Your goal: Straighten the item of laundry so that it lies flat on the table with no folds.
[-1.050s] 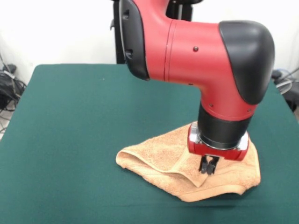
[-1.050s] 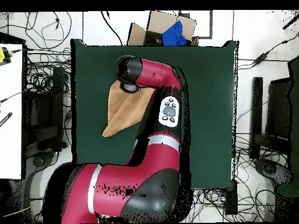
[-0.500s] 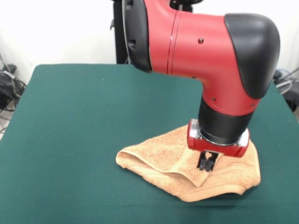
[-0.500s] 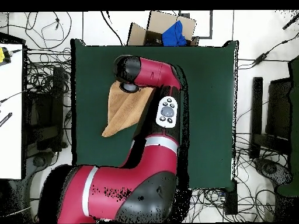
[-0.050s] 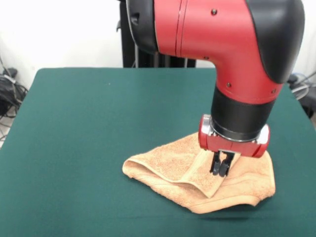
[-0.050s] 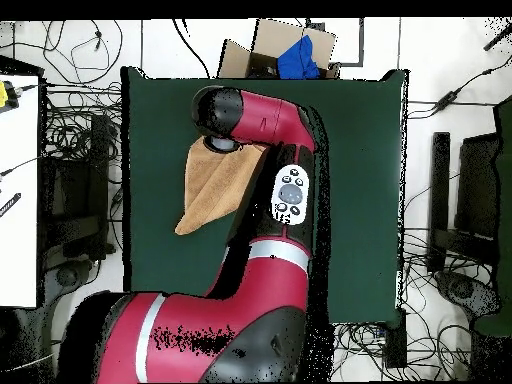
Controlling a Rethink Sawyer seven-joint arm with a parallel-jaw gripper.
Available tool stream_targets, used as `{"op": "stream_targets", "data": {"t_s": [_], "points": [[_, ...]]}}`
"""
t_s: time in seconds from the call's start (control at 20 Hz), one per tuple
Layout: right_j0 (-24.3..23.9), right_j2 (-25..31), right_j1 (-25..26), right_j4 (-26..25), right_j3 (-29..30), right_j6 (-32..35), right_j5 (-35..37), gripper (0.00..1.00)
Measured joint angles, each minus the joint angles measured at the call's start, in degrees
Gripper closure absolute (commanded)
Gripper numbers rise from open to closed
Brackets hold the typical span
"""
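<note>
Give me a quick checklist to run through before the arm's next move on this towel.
1. Towel flat, no folds: not ok; it lies bunched, with a flap folded over its middle.
2. Gripper over the towel: ok; it hangs above the folded flap.
3. Gripper holding cloth: cannot tell; the fingers look close together, contact unclear.
4. Towel fully on the table: ok; it lies close to one long edge in the overhead view.
5. Room to spread: ok; bare green top lies beside the towel.

arm [image 5: 232,44]: glossy red shell, black rounded caps, small dark screws | wrist: black collar, silver ring, red flange | overhead: grey oval button pad [image 6: 290,191], white band
</note>
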Motion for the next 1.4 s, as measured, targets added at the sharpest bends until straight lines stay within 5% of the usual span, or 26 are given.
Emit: {"op": "stream_targets", "data": {"t_s": [0.65,0.7,1.4], "points": [[-0.17,0.00,-0.36,0.00,0.20,0.00,-0.01,1.00],[-0.17,0.00,-0.25,0.00,0.20,0.00,-0.01,0.00],[-0.28,0.00,-0.02,0.00,0.24,0.00,-0.45,0.00]]}}
